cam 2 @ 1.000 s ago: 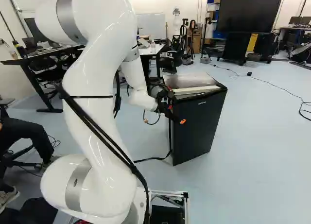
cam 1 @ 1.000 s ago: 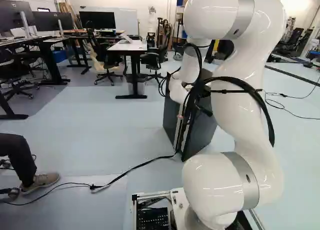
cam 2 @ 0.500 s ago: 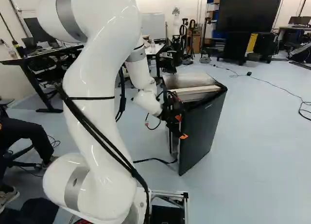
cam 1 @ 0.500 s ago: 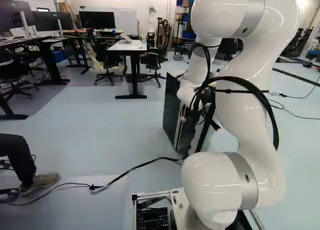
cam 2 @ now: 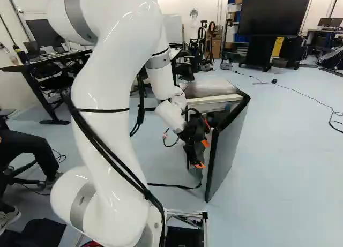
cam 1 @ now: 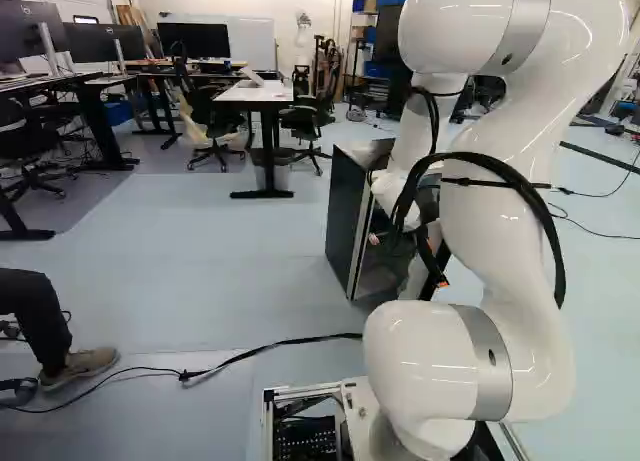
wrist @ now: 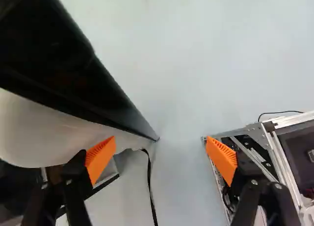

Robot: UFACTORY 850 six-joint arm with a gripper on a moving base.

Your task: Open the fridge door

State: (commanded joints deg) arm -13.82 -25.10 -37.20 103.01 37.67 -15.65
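The dark fridge (cam 2: 209, 88) stands ahead of the arm, its side panel (cam 1: 345, 226) showing in the left base view. Its door (cam 2: 229, 150) is swung partly outward, with a gap between door and body. My gripper (cam 2: 202, 154) is in that gap, on the door's inner side. In the wrist view the gripper (wrist: 161, 155) is open, fingers wide apart with nothing between them. One orange pad (wrist: 101, 158) overlaps the door's white lining (wrist: 54, 133); whether they touch I cannot tell. The door's black edge (wrist: 73, 74) runs beyond that finger. The fridge's inside is mostly hidden.
A black cable (cam 1: 290, 342) lies across the floor towards the fridge. The metal base frame (wrist: 289, 119) is beside the other finger. Seated legs (cam 1: 35, 316) show at the left. Desks and chairs stand farther back, and another robot (cam 2: 194, 22) is at the far wall.
The door has swung from nearly closed to partly open, towards the base. My gripper has moved with it, nearer the base and lower, into the gap. The base has not moved.
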